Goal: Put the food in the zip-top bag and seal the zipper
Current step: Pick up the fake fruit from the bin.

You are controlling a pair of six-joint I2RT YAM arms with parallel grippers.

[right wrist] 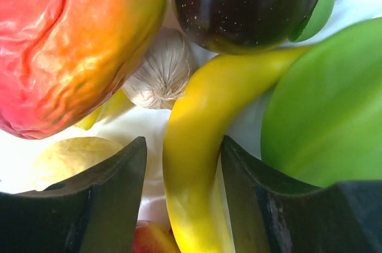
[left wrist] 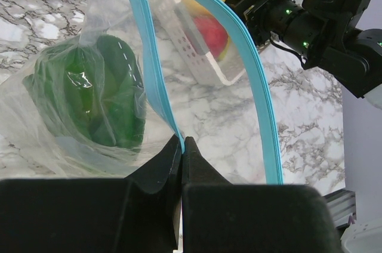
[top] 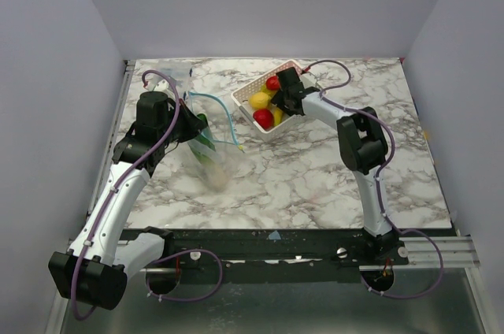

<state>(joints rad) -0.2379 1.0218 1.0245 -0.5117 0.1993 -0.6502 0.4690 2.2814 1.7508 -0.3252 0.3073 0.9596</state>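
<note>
The clear zip-top bag (top: 211, 154) hangs open from my left gripper (top: 191, 123), which is shut on the near lip of its blue-green zipper (left wrist: 156, 80) at the fingertips (left wrist: 182, 142). A green piece and the leek (left wrist: 89, 95) lie inside the bag. My right gripper (top: 277, 102) is down in the white basket (top: 272, 131). Its jaws are open astride a yellow banana (right wrist: 203, 145), with a gap on the left side. Around the banana lie a red-orange fruit (right wrist: 71, 38), a dark eggplant (right wrist: 245, 2), a garlic bulb (right wrist: 161, 74) and a green piece (right wrist: 328, 104).
The basket stands at the back middle of the marble table (top: 315, 176), just right of the bag's mouth. The right arm (left wrist: 322, 14) reaches over the basket. Grey walls close the table on three sides.
</note>
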